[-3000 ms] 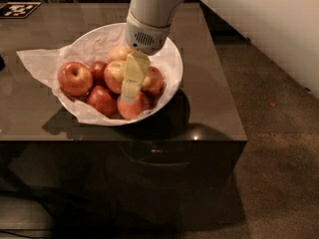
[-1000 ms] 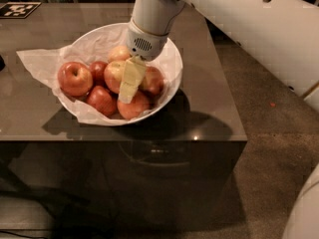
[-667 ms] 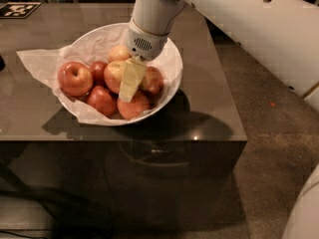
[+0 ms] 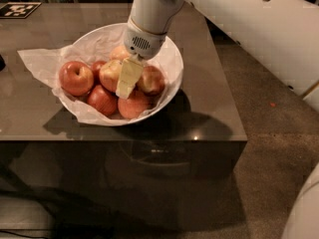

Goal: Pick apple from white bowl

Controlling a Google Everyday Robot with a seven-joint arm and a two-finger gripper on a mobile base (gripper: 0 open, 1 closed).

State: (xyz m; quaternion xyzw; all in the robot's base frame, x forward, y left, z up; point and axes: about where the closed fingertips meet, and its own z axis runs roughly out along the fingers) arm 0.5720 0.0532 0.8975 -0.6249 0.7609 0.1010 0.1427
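The white bowl, lined with crumpled white paper, stands on the dark table and holds several apples. The yellowish-green, red-blushed apple lies near the bowl's middle. My gripper reaches down into the bowl from the upper right. Its pale tip rests against that apple's right side, between it and another reddish apple. A red apple with a yellowish patch lies at the bowl's left, and a small dark red one sits behind it. No sticker shows.
The dark table ends just right of and in front of the bowl. The paper lining spills over the bowl's left rim onto the table. My white arm fills the upper right. A marker tag lies at the far left corner.
Since three seconds ago the arm has swung in from the right and the gripper's tip has shifted slightly left in the bowl. Over the last second it has hardly moved.
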